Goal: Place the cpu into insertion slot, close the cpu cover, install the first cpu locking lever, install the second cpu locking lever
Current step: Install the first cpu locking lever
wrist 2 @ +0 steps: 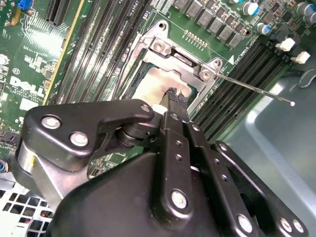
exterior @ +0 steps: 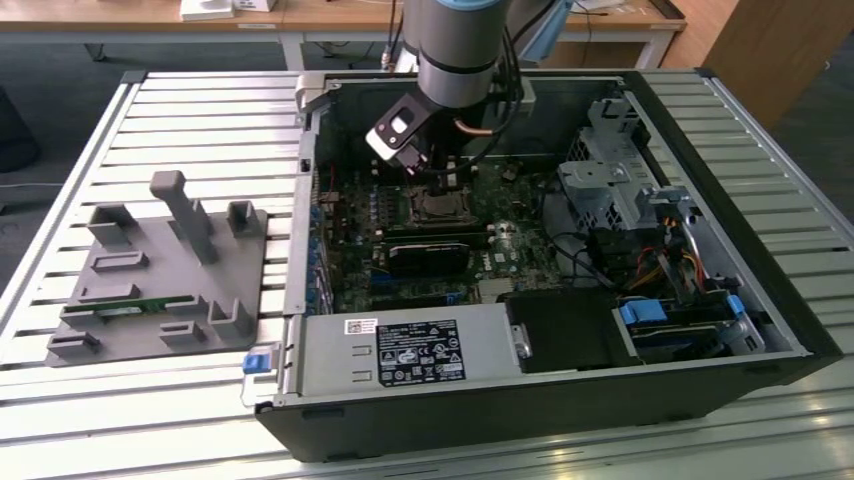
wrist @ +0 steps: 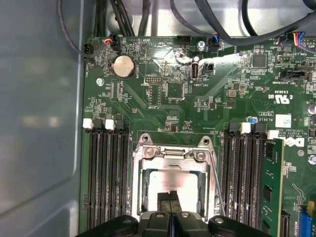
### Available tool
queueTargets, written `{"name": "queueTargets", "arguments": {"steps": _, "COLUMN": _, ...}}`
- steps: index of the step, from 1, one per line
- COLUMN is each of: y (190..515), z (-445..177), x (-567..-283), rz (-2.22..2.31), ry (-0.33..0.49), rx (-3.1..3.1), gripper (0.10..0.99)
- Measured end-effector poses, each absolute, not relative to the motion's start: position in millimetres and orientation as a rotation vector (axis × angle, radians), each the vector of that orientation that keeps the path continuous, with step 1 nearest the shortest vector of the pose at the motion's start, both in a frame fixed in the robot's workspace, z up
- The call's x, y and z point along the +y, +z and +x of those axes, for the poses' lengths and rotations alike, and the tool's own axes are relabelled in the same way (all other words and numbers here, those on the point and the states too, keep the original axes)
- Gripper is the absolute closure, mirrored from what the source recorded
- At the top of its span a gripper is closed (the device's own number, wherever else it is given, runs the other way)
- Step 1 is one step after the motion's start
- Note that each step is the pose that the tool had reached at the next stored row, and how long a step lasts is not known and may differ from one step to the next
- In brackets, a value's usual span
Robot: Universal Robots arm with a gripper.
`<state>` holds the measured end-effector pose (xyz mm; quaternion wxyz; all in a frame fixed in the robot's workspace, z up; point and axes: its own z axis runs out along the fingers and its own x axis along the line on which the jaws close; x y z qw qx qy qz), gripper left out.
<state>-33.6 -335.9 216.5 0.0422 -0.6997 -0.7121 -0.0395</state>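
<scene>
Silvery cpu cover [wrist: 170, 154] framing cpu [wrist: 173, 180], closed gripper [wrist: 170, 197] hiding one edge

Clock centred on the cpu [wrist: 170, 178]: claw [wrist: 170, 195] at 6 o'clock, fingertips pressed together over the chip's face. The cpu cover [wrist: 170, 154] lies flat around it. At 3 and 9, memory slots [wrist: 106, 177]; at 11, coin battery [wrist: 123, 65].
</scene>
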Motion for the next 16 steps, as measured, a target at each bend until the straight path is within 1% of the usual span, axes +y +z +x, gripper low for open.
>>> {"name": "queueTargets", "arguments": {"steps": 16, "y": 233, "z": -34, "x": -336, "rz": -2.141, "ry": -0.121, "rx": -2.179, "gripper": 0.98}}
